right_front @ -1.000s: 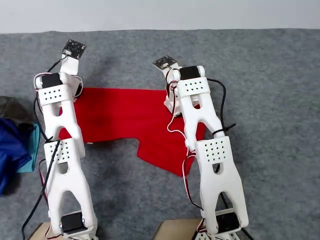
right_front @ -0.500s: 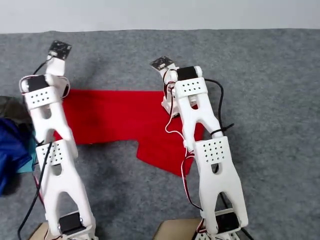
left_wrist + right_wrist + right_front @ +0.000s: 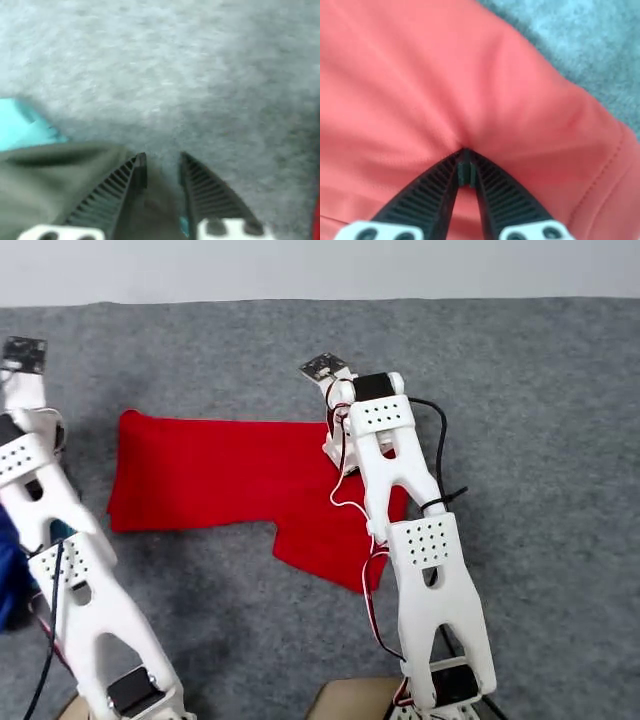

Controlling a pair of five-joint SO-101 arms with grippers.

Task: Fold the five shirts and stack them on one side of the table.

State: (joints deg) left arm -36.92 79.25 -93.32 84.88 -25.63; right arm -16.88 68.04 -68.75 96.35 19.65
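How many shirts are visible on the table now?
4. A red shirt lies spread at the centre; a blue one, a teal one and a dark grey one are heaped at the table's left edge. Another may be hidden.

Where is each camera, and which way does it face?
High view: overhead, facing down; grey felt table, red fabric shirt, white left arm, right arm.
Left wrist view: left wrist, facing felt and dark cloth; left end effector open.
Right wrist view: right wrist, close over the shirt; right end effector shut on it.
Shared: shirt, in high and right wrist views.
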